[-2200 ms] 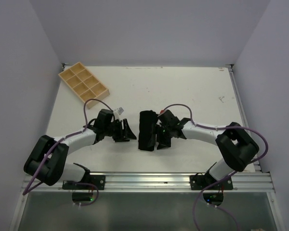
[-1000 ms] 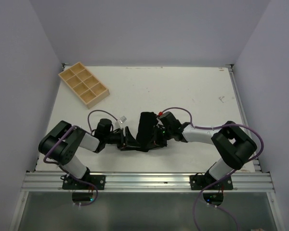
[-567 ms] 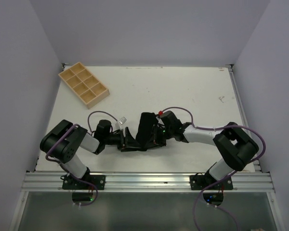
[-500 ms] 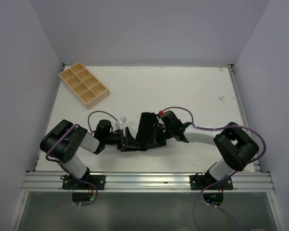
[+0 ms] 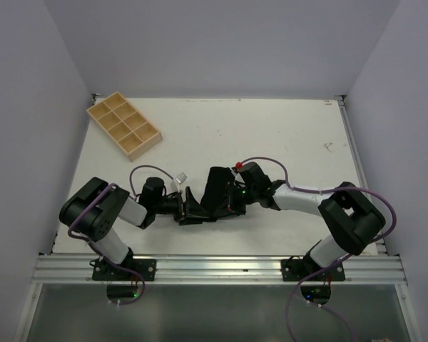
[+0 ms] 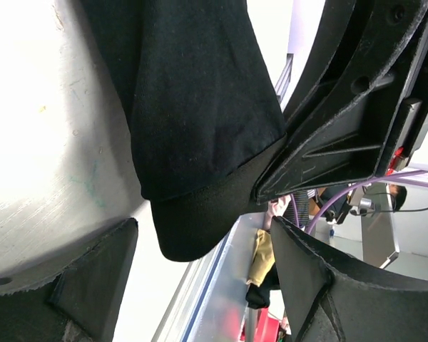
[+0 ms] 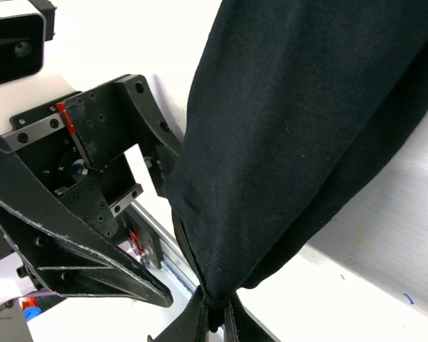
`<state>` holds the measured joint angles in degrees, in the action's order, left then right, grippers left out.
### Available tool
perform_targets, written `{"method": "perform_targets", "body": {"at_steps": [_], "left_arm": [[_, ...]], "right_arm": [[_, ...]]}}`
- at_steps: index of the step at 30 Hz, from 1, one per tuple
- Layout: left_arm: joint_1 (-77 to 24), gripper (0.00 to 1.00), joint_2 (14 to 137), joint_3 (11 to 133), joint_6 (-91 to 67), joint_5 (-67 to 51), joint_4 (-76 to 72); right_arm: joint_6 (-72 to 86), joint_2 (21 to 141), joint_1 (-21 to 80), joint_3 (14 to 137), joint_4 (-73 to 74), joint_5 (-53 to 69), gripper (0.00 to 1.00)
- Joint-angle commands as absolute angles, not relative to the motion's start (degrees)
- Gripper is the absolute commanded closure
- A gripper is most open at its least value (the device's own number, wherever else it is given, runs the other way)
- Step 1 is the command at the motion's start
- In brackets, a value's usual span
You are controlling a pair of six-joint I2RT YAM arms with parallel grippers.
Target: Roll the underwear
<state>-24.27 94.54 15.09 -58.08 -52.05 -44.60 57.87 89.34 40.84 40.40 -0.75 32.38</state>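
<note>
Plain black underwear (image 5: pixel 215 189), matte, folded into a narrow strip, one end bunched to a point

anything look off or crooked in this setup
Nothing is damaged or spilled. The underwear is a loose, slanted strip rather than a roll, one end pinched in the right pincer, and the wooden tray sits skewed on the table.

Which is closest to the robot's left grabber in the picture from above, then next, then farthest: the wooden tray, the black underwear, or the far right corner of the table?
Starting from the left gripper:
1. The underwear, right beside it, near the middle of the table.
2. The wooden tray, at the far left of the table.
3. The table corner, at the far right.
</note>
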Motion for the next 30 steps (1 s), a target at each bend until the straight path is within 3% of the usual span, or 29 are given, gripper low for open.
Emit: {"method": "perform_targets", "body": {"at_steps": [1, 7, 18, 26, 30], "left_arm": [[-23.73, 0.19, 95.98, 13.89, -57.39, -48.08, -44.03], [-23.82, 0.2, 98.44, 13.53, -63.1, -49.04, -52.54], [-23.82, 0.3, 100.11, 14.06, -64.42, -49.22, -54.23], [-23.82, 0.29, 100.02, 14.15, -67.5, -48.08, -58.62], [-23.82, 0.34, 100.72, 14.24, -68.99, -48.69, -61.95]], "right_arm": [[59.06, 87.28, 40.69, 42.54, -2.81, 34.1, 1.0], [60.03, 87.27, 40.78, 41.66, -4.83, 34.45, 1.0], [61.87, 87.36, 40.78, 39.11, -7.99, 34.63, 1.0], [62.93, 86.84, 40.78, 37.79, -9.84, 35.16, 1.0], [63.1, 86.92, 40.78, 37.71, -9.76, 35.16, 1.0]]}}
